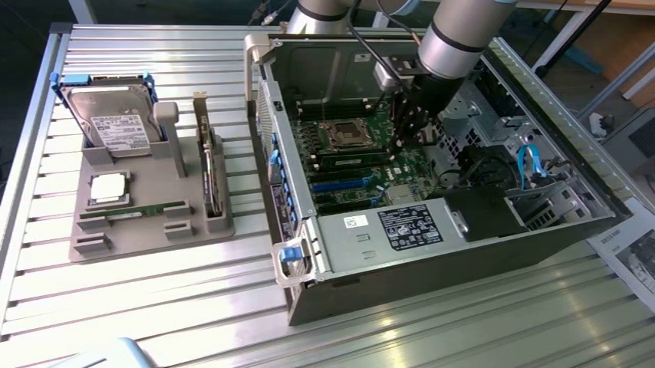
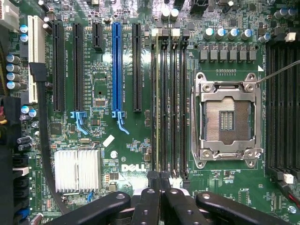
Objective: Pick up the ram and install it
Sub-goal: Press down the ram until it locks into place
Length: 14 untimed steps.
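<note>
The black gripper [image 2: 161, 199] was fully closed, holding nothing visible, poised over the memory slots [image 2: 168, 103] beside the empty processor socket [image 2: 228, 119] inside the open computer case [image 1: 409, 238]. Farther off, at the exterior view's left, the ram [image 1: 143, 209] lay in the grey holder [image 1: 138, 230]. Pressing evenly would probably seat a module.

Two rams [image 1: 143, 209], one hard drive [image 1: 118, 123], one expansion card [image 1: 208, 165], one processor [image 1: 110, 187].
</note>
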### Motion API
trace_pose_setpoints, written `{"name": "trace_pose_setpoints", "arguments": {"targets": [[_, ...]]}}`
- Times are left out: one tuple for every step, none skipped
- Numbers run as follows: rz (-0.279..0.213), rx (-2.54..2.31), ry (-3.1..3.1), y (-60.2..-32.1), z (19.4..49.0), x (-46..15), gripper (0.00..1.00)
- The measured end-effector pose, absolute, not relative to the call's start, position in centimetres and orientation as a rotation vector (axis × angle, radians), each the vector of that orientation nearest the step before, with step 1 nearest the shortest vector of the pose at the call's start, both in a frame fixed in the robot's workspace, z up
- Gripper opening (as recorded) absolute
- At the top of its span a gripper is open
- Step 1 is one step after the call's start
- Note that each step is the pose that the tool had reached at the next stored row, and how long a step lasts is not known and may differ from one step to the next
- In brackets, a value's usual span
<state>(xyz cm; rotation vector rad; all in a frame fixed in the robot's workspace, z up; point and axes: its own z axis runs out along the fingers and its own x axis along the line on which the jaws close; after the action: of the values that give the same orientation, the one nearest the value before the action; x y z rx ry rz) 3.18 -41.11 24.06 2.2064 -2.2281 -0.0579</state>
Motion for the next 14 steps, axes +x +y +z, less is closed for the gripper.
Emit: {"name": "trace_pose_setpoints", "arguments": {"targets": [[-0.058,2.206,-2.228,-41.11,24.17,3.18,0.1],[-0.059,2.206,-2.228,-41.11,24.33,3.18,0.1],[-0.059,2.206,-2.227,-41.11,24.4,3.18,0.1],[-0.06,2.206,-2.228,-41.11,24.4,3.18,0.1],[-0.06,2.206,-2.228,-41.11,24.4,3.18,0.1],[-0.06,2.206,-2.227,-41.11,24.4,3.19,0.1],[-0.06,2.206,-2.227,-41.11,24.41,3.19,0.1],[-0.059,2.206,-2.227,-41.11,24.41,3.18,0.1],[-0.059,2.206,-2.227,-41.11,24.41,3.18,0.1],[-0.059,2.206,-2.227,-41.11,24.41,3.12,0.1],[-0.059,2.206,-2.227,-41.11,24.4,2.98,0.1],[-0.058,2.206,-2.228,-41.11,24.39,2.77,0.1],[-0.057,2.207,-2.228,-41.11,24.4,2.48,0.1],[-0.056,2.207,-2.229,-41.11,24.39,2.28,0.1]]}}
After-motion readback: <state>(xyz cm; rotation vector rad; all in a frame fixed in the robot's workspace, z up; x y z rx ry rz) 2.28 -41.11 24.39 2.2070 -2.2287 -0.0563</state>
